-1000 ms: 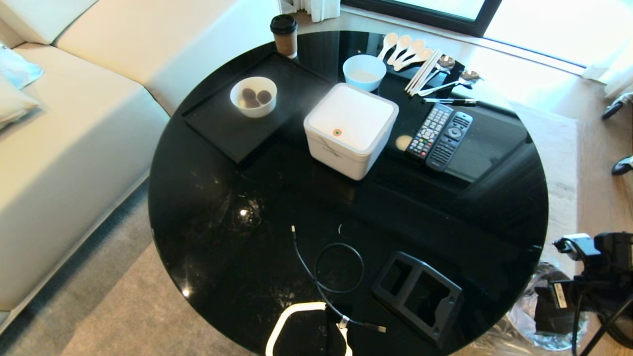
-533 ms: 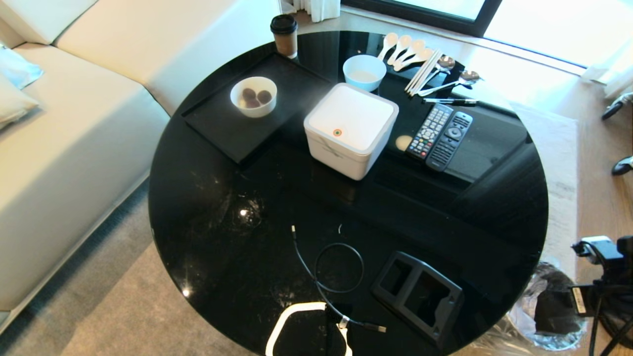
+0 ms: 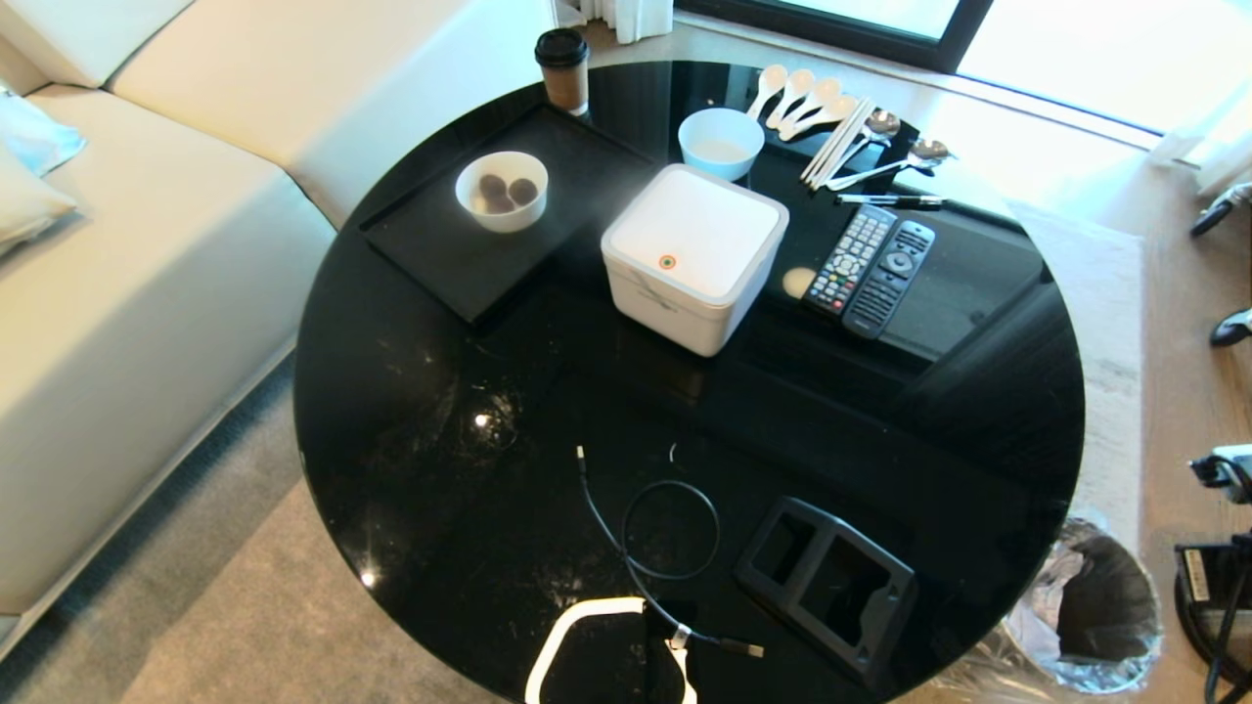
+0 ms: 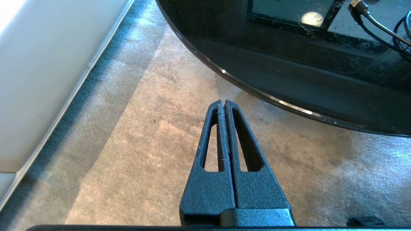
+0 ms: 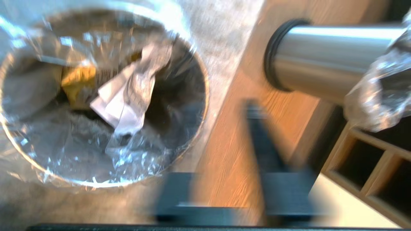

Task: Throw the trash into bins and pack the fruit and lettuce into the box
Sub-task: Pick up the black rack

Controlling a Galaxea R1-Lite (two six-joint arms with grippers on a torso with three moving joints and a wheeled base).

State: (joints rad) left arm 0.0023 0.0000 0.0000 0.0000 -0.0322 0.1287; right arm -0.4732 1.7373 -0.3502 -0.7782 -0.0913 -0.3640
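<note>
The white box (image 3: 694, 256) stands with its lid down in the middle of the black round table (image 3: 411, 391). The fruit and lettuce are out of view. One steel bin (image 5: 192, 134) with a clear liner holds the trash: a white tissue (image 5: 122, 96) and a gold wrapper (image 5: 77, 83). The same bin (image 3: 1037, 606) shows on the floor by the table's right edge. A second bin (image 5: 308, 73) stands beside it. My right gripper (image 5: 221, 138) hangs over the wooden floor between the two bins, blurred, jaws apart and empty. My left gripper (image 4: 222, 102) is shut over the carpet by the table rim.
A black tray (image 3: 440, 244) carries a bowl (image 3: 501, 191). A coffee cup (image 3: 562, 68), white bowl (image 3: 721, 142), spoons (image 3: 831, 127), two remotes (image 3: 871, 269), a cable (image 3: 646, 548) and a black holder (image 3: 827, 587) sit on the table. A sofa (image 3: 117, 293) lies left, wooden shelving (image 5: 369, 160) by the bins.
My right arm has drawn off toward the right edge of the head view, leaving the lined bin on the floor uncovered. Nothing on the table has moved.
</note>
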